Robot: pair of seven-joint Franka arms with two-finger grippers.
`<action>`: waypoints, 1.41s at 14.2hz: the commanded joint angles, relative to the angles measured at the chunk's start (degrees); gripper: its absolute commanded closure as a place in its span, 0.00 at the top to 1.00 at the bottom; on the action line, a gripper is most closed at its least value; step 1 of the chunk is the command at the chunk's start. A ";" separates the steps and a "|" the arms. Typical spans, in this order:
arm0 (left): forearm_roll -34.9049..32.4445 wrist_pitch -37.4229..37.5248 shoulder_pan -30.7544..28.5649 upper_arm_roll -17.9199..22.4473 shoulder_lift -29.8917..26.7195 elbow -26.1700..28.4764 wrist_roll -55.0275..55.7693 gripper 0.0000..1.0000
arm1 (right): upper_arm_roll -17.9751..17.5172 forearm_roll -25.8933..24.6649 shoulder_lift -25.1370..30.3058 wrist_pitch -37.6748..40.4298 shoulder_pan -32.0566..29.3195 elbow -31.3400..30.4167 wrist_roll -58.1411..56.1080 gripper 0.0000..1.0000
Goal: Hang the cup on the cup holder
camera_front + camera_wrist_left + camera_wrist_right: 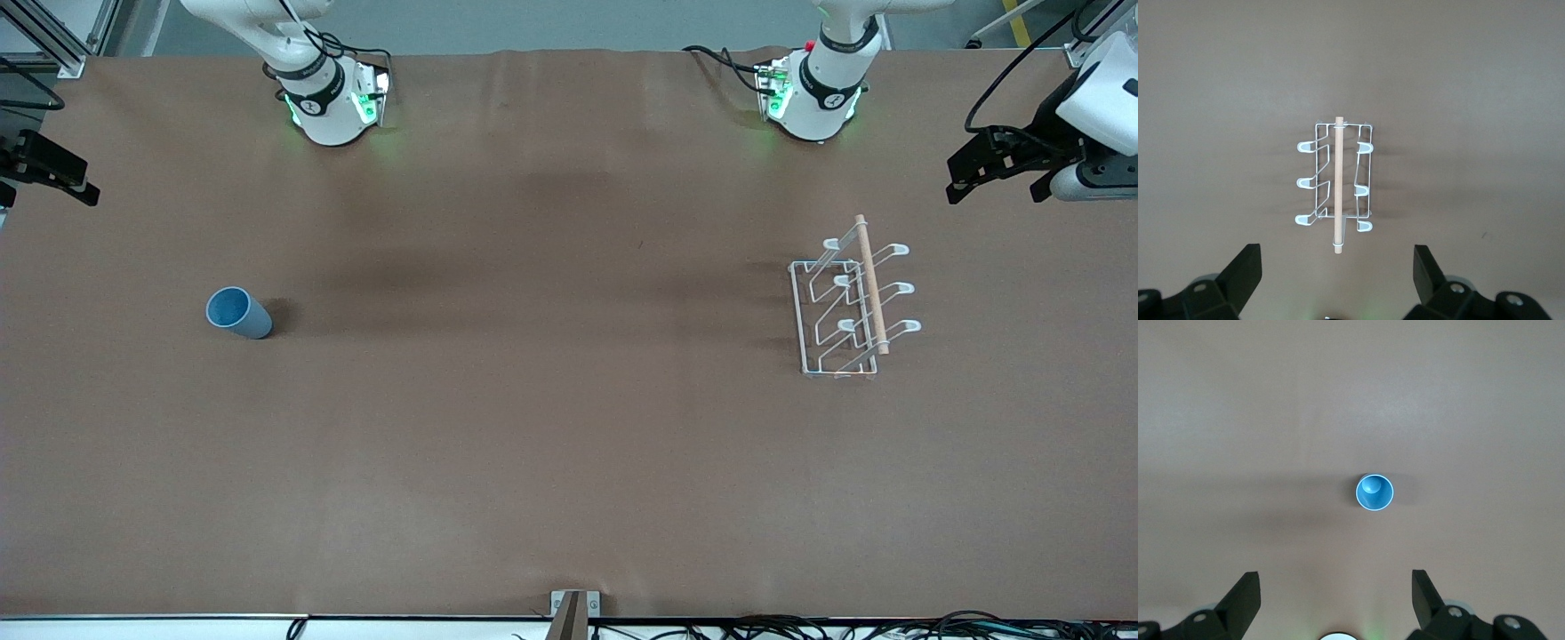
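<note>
The light-blue cup (238, 313) stands upright, mouth up, on the brown table toward the right arm's end. In the right wrist view the cup (1375, 492) lies well below my right gripper (1336, 587), which hangs high over it, open and empty. The white wire cup holder (840, 307), with a wooden dowel (871, 284) along its top, stands toward the left arm's end. My left gripper (1337, 263) hovers high over the cup holder (1337, 180), open, with nothing between its fingers. No cup hangs on the prongs.
Brown paper (551, 400) covers the whole table. Both arm bases (333, 98) (813, 93) stand along the edge farthest from the front camera. A small metal bracket (573, 609) sits at the nearest edge, with cables beside it.
</note>
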State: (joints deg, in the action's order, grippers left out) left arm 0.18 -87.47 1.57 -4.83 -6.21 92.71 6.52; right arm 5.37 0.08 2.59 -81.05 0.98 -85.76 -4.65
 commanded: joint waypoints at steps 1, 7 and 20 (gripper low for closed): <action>-0.71 0.63 0.19 0.00 0.76 -1.57 -0.46 1.00 | -0.19 0.71 0.22 0.46 -0.28 -0.02 0.25 1.00; -0.79 1.25 0.01 0.08 0.76 -2.45 -0.55 1.00 | -0.10 0.80 0.31 0.11 -0.45 -1.24 0.08 1.00; -0.35 1.60 -0.08 0.17 1.29 -2.45 -0.37 1.00 | -0.01 0.54 0.75 -18.93 -10.28 -24.42 -10.62 1.00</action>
State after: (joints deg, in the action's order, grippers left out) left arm 0.18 -87.03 1.44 -4.75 -5.79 91.94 6.52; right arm 5.91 0.11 2.06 -94.14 -6.08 -102.90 -10.20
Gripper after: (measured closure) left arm 0.000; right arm 0.000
